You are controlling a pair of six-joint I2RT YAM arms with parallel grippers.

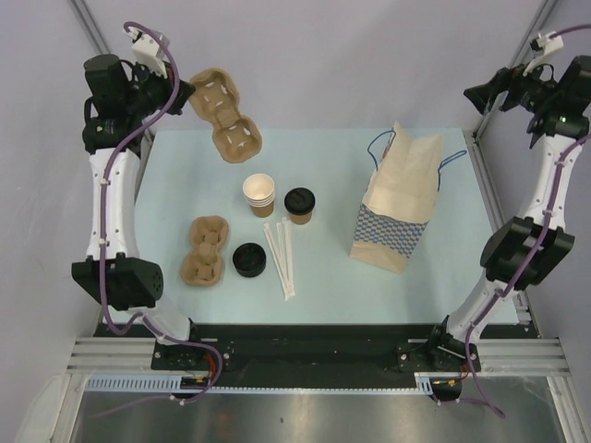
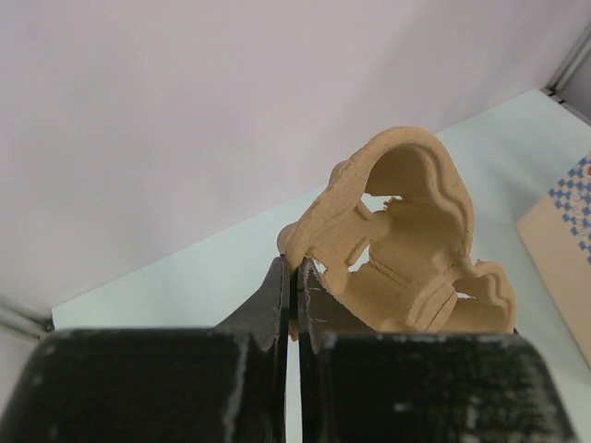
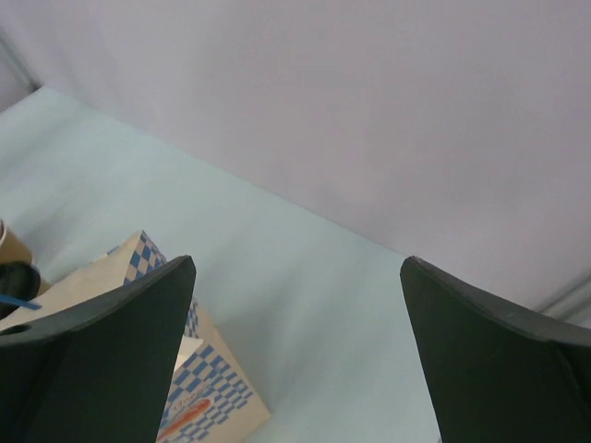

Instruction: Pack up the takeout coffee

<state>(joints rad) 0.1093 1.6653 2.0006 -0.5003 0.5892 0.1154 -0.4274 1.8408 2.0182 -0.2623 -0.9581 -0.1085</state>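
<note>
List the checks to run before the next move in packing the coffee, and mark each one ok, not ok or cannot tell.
1. Left gripper shut on the rim of the pulp cup carrier, which is lifted off the table: ok.
2. Right gripper open and holding nothing: ok.
3. Takeout coffee upright with its black lid on: ok.
4. Bare mat between the coffee and the paper bag to set the carrier down: ok.
5. Bag mouth open wide enough for the carrier: cannot tell.
</note>
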